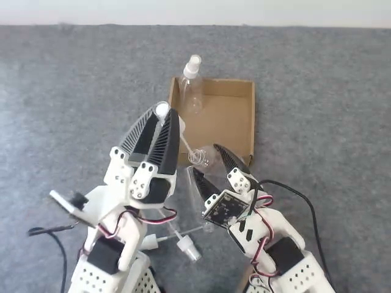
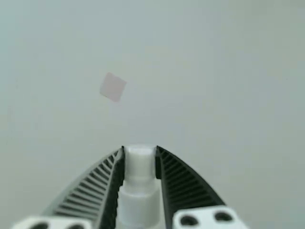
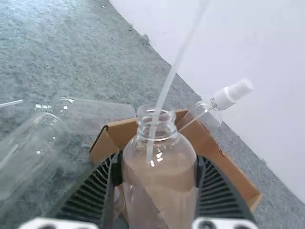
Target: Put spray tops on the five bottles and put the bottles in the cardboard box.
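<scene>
My left gripper (image 2: 139,152) is shut on a white spray top (image 2: 139,174), raised above the table (image 1: 162,111). The top's thin tube (image 3: 167,90) hangs down into the open neck of a clear bottle (image 3: 157,164). My right gripper (image 3: 155,164) is shut on that bottle, held upright in front of the cardboard box (image 1: 249,116). One clear bottle with a spray top fitted (image 1: 192,85) lies at the box's far left corner, its top sticking out over the rim; the right wrist view shows it too (image 3: 224,98).
Two uncapped clear bottles (image 3: 28,143) (image 3: 90,114) lie on the grey carpet beside the box. Loose spray tops with tubes (image 1: 189,249) (image 1: 151,242) lie between the two arm bases. A white wall runs behind the table's far edge.
</scene>
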